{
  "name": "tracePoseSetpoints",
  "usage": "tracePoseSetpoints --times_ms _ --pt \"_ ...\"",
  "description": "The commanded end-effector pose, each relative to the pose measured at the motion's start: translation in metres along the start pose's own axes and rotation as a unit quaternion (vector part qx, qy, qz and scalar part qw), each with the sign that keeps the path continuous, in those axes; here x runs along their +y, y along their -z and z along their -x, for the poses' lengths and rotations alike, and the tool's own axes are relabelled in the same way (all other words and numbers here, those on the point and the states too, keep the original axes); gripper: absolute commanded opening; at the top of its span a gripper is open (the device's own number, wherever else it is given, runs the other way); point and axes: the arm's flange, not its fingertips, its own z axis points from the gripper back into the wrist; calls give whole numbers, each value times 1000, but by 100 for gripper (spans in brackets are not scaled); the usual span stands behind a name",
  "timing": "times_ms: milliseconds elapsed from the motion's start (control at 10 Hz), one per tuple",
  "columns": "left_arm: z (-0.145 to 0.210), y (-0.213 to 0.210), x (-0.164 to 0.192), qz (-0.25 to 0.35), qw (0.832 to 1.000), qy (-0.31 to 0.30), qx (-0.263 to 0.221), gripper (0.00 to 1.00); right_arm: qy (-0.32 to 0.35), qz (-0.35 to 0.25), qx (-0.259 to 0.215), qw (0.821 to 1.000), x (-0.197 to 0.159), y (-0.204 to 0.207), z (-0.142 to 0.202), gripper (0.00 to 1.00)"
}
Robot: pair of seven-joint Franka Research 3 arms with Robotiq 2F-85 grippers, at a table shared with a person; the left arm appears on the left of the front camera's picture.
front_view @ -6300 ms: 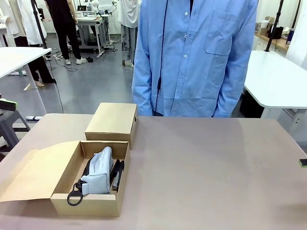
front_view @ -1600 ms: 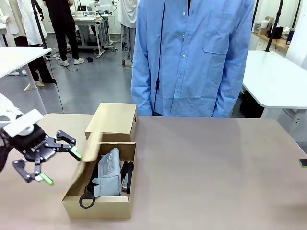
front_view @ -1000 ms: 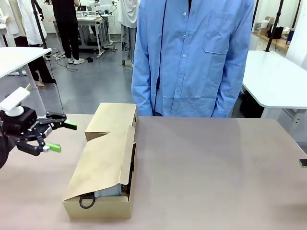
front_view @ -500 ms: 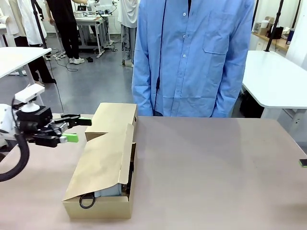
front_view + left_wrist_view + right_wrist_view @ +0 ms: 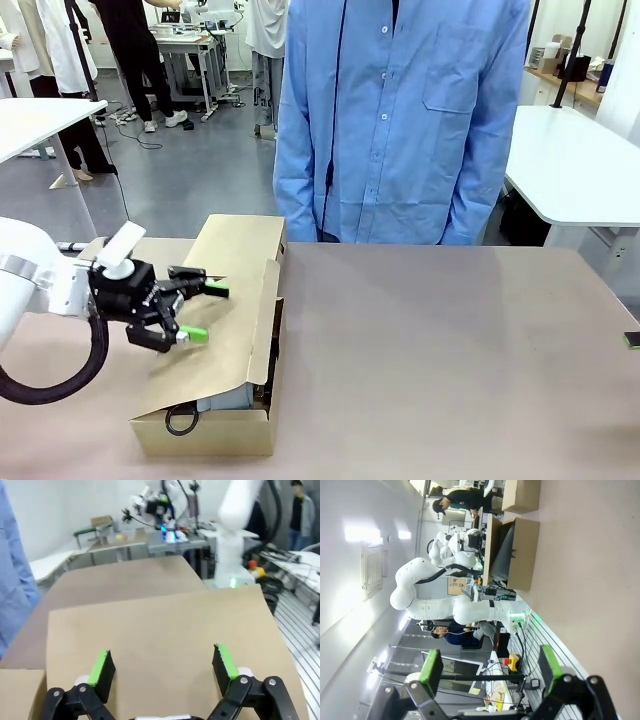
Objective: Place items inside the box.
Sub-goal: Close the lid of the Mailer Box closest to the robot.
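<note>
The open-fronted cardboard box (image 5: 205, 432) stands at the table's near left, its lid (image 5: 225, 335) folded down at a slant over it. In the gap under the lid I see a bit of the light blue pouch (image 5: 226, 401) and a black ring (image 5: 181, 419); the other items are hidden. My left gripper (image 5: 205, 313) hovers open just over the lid's left part, with nothing between its green pads. The left wrist view shows that gripper (image 5: 164, 665) spread wide above the flat lid (image 5: 160, 620). My right gripper (image 5: 490, 671) is open and empty, far from the box (image 5: 522, 555).
A second, closed cardboard box (image 5: 238, 248) stands right behind the first, touching it. A person in a blue shirt (image 5: 400, 120) stands at the far edge with arms down. The table (image 5: 450, 350) to the right of the boxes is bare brown surface.
The left gripper has swung right from beside the box to over its lid, staying open. The lid, earlier flat on the table then upright, now lies folded down over the box.
</note>
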Motion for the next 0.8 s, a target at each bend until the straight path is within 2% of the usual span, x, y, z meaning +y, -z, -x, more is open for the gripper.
tracePoseSetpoints --times_ms 0,200,500,700 --pt "15 17 -103 42 998 33 31 100 5 -5 -2 1000 5 -1 -1 100" --pt "31 16 -113 45 994 71 69 100 5 -5 -2 1000 5 -1 -1 100" --pt "43 18 -113 13 988 108 105 100 5 -5 -2 1000 5 -1 -1 100" --pt "48 22 -116 20 985 113 129 100 5 -5 -2 1000 5 -1 -1 100"
